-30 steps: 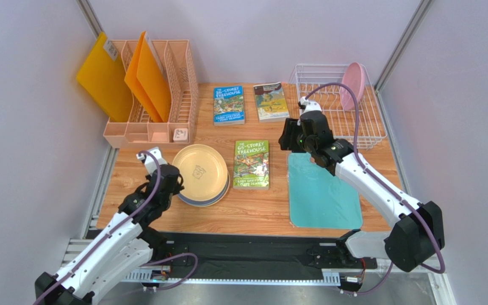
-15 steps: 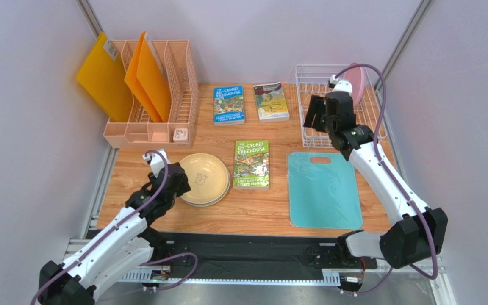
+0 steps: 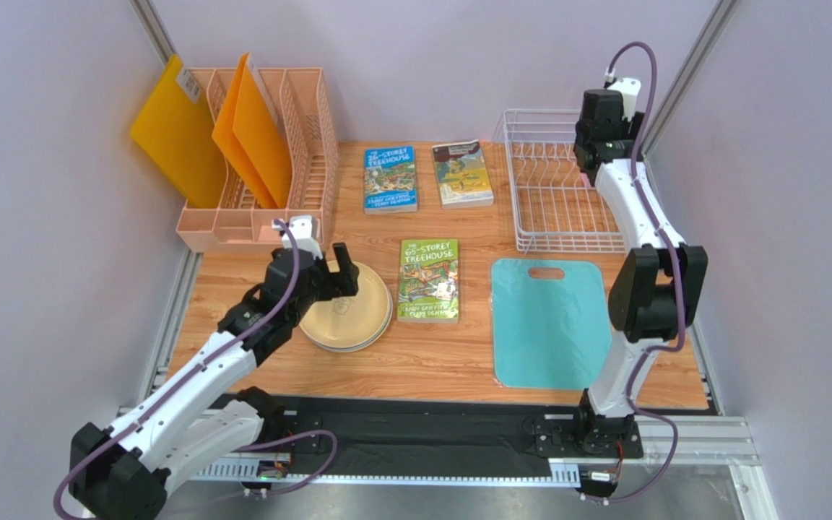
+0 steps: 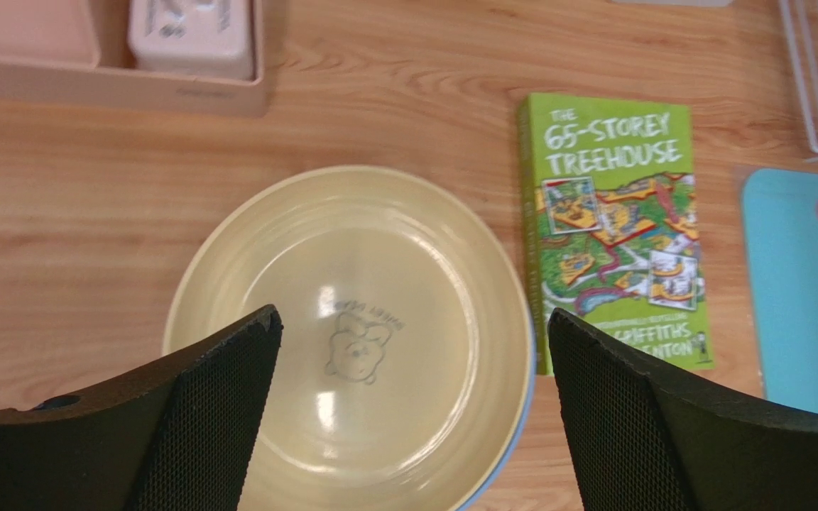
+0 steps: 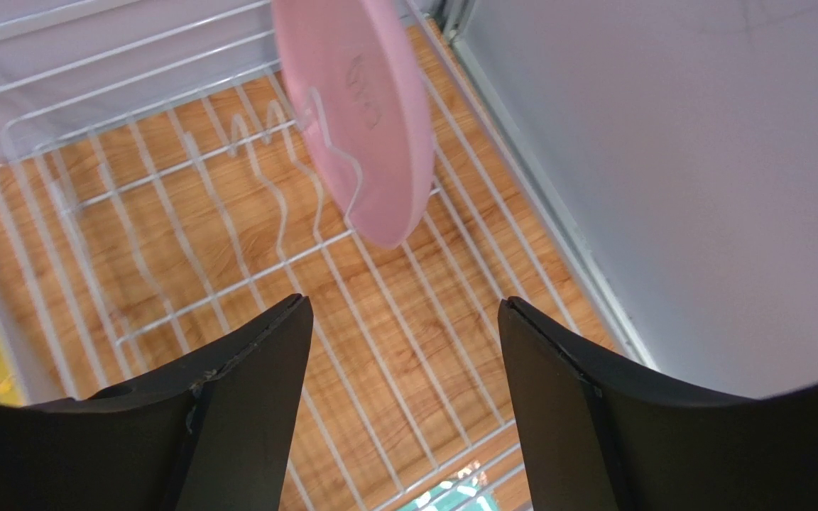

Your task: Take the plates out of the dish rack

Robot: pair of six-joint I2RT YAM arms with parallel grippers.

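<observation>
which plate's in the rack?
The pink plate, upright on edge in the dish rack. The pale yellow plate lies flat on the table, stacked on a blue one.

Bright even lighting, soft shadows, glare on pale yellow plate (image 4: 349, 341), blurred near jaws

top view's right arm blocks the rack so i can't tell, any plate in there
observer: yes, one pink plate stands on edge in the rack's wire dividers
operator: is the right gripper on it
observer: no, the right gripper is open and empty, and the plate sits just beyond its jaws
operator: what's under the yellow plate, can't tell the colour from up here
observer: a blue plate, only its rim showing past the yellow plate's edge
</observation>
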